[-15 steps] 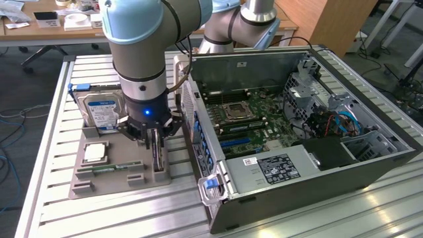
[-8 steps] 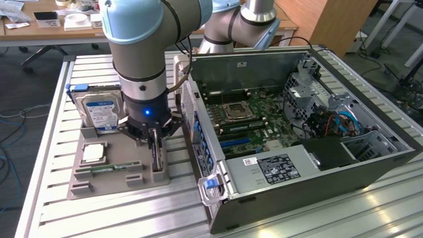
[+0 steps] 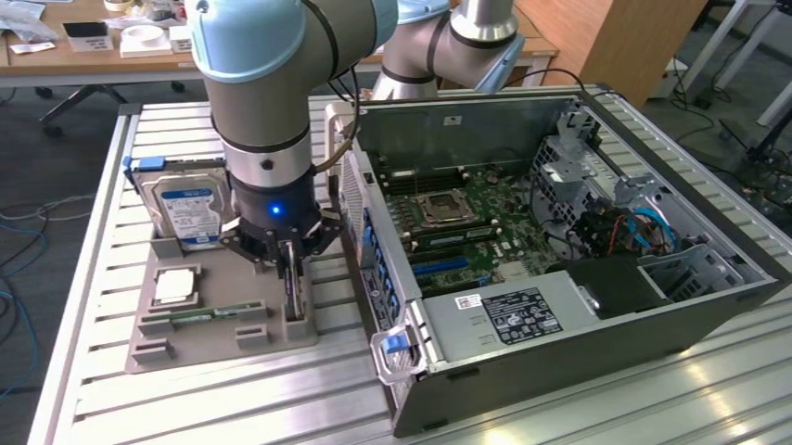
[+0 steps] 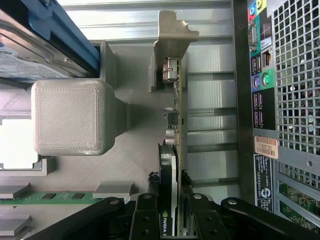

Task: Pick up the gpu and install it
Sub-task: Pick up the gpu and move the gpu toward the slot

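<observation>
Right, over on the exterior view's left stood the hard drive (image 3: 184,211), silver with a blue-and-white label, upright in the grey moulded holder (image 3: 198,345) on the ribbed metal worktop (image 3: 111,399). A thin green memory stick (image 3: 198,316) lay in its groove towards the holder's front.

Moving across, the gripper (image 3: 291,255) was down over the gpu (image 3: 292,297), which stood edge-on in a narrow slot on the side of the holder nearest the case. From the wrist, the black fingers (image 4: 146,215) pressed against both faces of the card, so I judged the gripper clamped on the gpu. The card's silver bracket (image 4: 172,35) sat at the far end against a grey upright.

That read as the pick-up step: grasp made, card not yet lifted. Freeing it would call, I reckoned, for a straight draw along the card's own plane, since the slot hugged that thin, stiff board closely.

Further right sat the open computer case (image 3: 693,306), dark sheet steel with a perforated rear panel, its green motherboard (image 3: 458,232) bare inside.
</observation>
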Controlling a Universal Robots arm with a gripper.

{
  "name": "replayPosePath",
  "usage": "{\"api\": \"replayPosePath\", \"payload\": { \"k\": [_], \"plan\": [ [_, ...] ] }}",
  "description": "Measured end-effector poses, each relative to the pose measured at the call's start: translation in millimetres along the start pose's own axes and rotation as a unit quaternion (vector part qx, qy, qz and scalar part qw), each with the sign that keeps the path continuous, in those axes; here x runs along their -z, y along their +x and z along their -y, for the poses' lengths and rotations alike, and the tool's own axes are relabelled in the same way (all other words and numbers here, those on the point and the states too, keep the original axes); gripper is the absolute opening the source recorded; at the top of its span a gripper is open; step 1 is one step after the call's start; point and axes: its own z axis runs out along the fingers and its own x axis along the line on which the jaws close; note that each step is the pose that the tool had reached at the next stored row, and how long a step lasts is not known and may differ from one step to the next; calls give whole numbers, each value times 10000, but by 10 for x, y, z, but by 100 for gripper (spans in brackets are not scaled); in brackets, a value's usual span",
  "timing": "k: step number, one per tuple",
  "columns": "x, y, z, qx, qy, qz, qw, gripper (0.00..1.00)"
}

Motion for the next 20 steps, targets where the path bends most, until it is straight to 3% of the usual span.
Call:
{"api": "replayPosePath", "payload": {
  "k": [7, 20],
  "plan": [
    [0, 0, 0, 141, -3, -7, 9999, 27],
    [24, -1, -1, 149, -4, -7, 9999, 27]
  ]
}}
